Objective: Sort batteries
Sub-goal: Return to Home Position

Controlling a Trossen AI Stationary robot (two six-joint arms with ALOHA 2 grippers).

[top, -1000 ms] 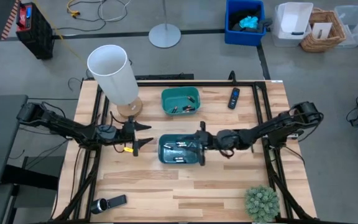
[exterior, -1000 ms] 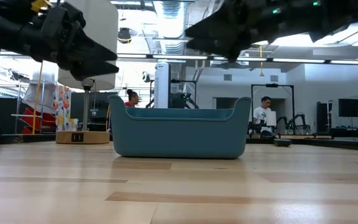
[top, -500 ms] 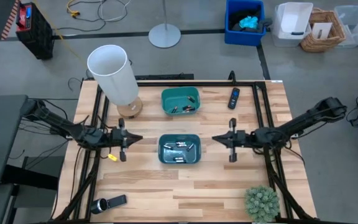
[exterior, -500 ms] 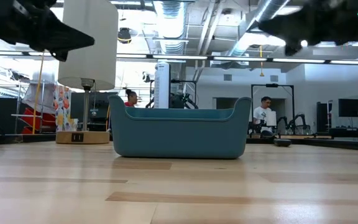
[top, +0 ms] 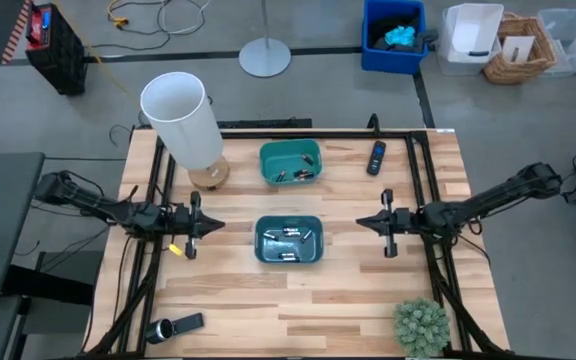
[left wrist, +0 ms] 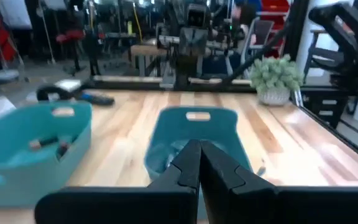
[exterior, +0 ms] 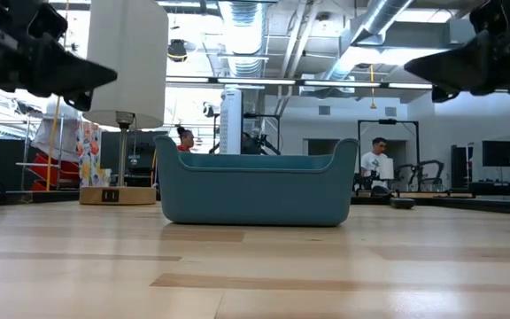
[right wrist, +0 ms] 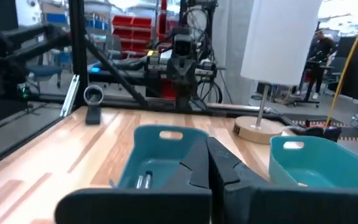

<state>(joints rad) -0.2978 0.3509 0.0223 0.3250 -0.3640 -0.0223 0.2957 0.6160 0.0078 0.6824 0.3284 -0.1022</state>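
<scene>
Two teal bins stand mid-table. The near bin (top: 289, 241) holds a few batteries (top: 290, 234) on its floor, and the far bin (top: 291, 162) holds a few more batteries (top: 299, 175). My left gripper (top: 211, 225) hangs shut and level, left of the near bin, pointing at it. My right gripper (top: 360, 223) hangs shut and level on the bin's right side, also pointing at it. Neither holds anything. The left wrist view shows my left gripper (left wrist: 199, 157) shut before the near bin (left wrist: 194, 127); the right wrist view shows my right gripper (right wrist: 207, 155) shut before the near bin (right wrist: 160, 146).
A lamp with a white shade (top: 181, 118) stands at the far left of the table. A black remote (top: 376, 158) lies at the far right, a flashlight-like cylinder (top: 173, 327) at the near left, and a small plant (top: 421, 325) at the near right.
My right gripper has drawn back from over the near bin toward the table's right edge and has shut. My left gripper has pulled back toward the left edge and has shut too. The bins and batteries have stayed put.
</scene>
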